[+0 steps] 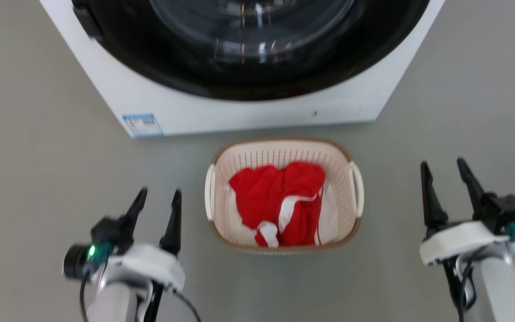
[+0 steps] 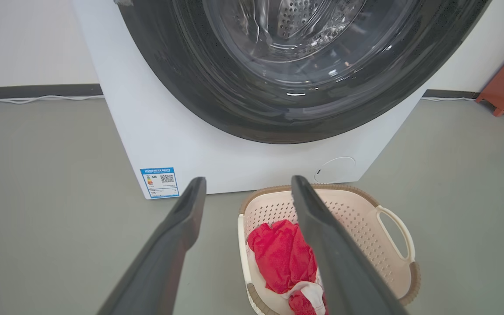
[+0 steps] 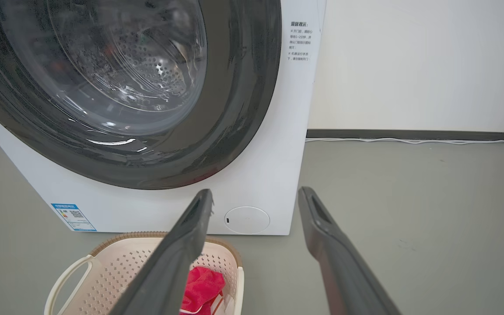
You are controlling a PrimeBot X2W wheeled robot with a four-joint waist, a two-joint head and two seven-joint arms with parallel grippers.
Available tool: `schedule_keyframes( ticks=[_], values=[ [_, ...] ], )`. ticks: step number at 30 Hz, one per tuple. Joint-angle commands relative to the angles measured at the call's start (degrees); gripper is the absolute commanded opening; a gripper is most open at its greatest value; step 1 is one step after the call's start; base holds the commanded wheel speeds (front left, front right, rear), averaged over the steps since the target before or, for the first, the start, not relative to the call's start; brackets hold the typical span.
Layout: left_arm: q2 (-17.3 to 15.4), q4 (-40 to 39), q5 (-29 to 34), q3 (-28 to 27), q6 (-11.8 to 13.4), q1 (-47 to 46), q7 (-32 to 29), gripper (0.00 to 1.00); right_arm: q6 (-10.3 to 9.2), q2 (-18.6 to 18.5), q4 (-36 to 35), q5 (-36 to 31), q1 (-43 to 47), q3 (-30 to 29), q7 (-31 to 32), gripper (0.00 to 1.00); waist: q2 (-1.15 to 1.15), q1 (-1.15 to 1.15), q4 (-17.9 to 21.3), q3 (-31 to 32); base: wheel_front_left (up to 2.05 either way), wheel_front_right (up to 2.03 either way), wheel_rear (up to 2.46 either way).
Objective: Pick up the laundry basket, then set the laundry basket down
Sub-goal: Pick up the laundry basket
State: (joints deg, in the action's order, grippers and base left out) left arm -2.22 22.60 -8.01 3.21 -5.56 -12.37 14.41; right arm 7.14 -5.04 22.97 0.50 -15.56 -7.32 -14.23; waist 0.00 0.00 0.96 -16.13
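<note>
**Head view.** Step in hand, as judged: approach, pre-grasp. Laundry basket (image 1: 280,154) is sitting on floor, centre, just near of washing machine (image 1: 239,112). Left gripper (image 1: 160,193) and right gripper (image 1: 442,163) are being held wide open and empty, one each side, apart from basket. Cream perforated walls, brown rim, white side handles; red/white garment (image 1: 280,197) is lying inside.

**L wrist view.** Jaws are standing wide; basket is being seen low, to the right.

**R wrist view.** Jaws are standing wide; basket is being seen low, to the left. Next move, est.: both grippers need bringing inward to handles, then closing evenly.
</note>
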Motion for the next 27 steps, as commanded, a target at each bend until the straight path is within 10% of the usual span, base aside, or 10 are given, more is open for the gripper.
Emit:
schedule_keyframes(
  ticks=[1,27],
  values=[
    [-0.65,0.11,-0.34,-0.87,0.42,-3.85,0.59,1.0,0.35,-0.67,-0.51,-0.47,-2.5,1.13,-0.77,1.0,0.0,0.0,-0.69,-4.63,0.0,0.0,0.0],
    [-0.65,23.23,-7.79,11.74,3.29,-32.4,0.59,1.0,0.35,-1.91,21.3,2.63,-25.68,4.31,-0.77,1.0,0.0,0.0,-2.09,-27.71,0.0,0.0,0.0]
  ],
)
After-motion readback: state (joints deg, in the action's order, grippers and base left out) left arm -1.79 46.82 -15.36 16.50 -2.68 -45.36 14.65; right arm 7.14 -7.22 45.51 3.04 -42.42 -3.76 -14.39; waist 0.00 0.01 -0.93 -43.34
